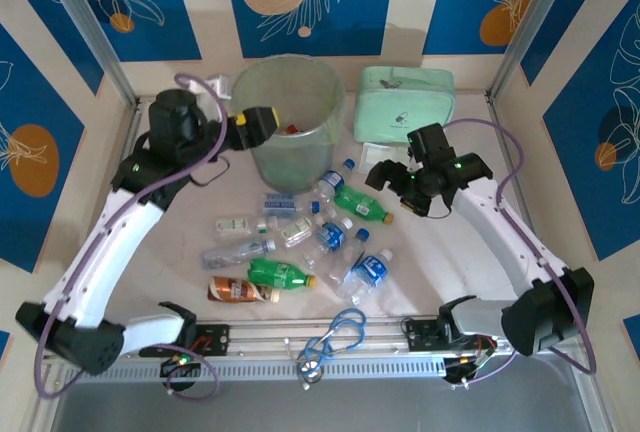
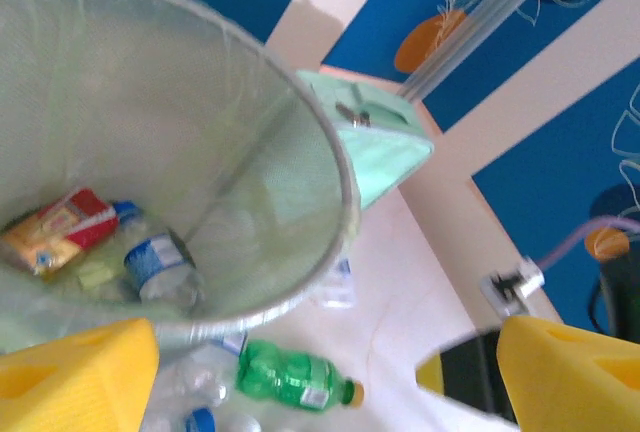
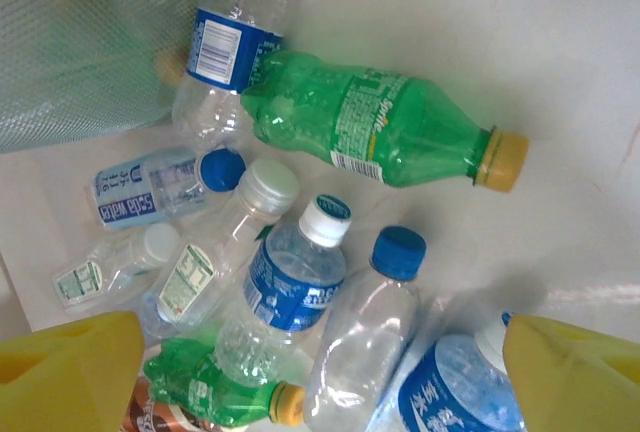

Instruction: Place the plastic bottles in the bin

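L gripper [image 1: 256, 124] is held at the rim of the bin [image 1: 292, 157], jaws spread wide, nothing gripped. Inside the bin, a red snack packet [image 2: 62, 230] and a clear blue-label bottle [image 2: 155, 267] are seen lying at the btm. More plastic bottles [image 1: 300, 242] are scattered on the table [image 1: 440, 252] in front of the bin, btw the arms. R gripper [image 1: 388, 180] is poised over a green bottle [image 1: 362, 204], jaws wide, empty.

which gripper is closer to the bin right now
Left. The left gripper hovers at the left rim of the bin; the right gripper is off to its right, above the loose bottles.
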Robot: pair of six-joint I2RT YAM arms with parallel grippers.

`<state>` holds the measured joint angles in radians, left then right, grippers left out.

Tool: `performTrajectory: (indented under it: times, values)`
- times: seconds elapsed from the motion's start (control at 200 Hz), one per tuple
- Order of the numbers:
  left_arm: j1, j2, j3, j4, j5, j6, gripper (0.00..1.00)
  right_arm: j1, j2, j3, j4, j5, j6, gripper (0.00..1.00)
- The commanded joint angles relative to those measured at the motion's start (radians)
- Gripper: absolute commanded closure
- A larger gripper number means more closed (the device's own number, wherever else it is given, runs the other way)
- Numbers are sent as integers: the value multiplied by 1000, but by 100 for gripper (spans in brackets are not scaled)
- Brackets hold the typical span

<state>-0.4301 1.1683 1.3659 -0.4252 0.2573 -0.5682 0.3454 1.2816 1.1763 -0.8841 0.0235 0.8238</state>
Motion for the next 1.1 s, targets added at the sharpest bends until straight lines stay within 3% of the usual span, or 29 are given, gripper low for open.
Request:
performTrajectory:
  times: [0.0,0.2,0.38,0.6,0.75,1.095]
  values:
    - [-4,-80,-134,67,55,-33,13,5,70,43,71,4,42,13]
    - [-4,-193,-287,72,93,-66,15,28,242,166,121,70,201,30]
    - [-4,-247,-332,70,77,-81,16,33,434,295,162,117,305,34]
    - [-2,-285,-344,51,86,-63,16,8,634,398,189,102,319,36]
    - [-2,-315,-372,55,85,-54,15,-14,698,384,282,44,342,38]
    - [-2,-317,-378,44,90,-47,15,-9,807,471,281,13,327,38]
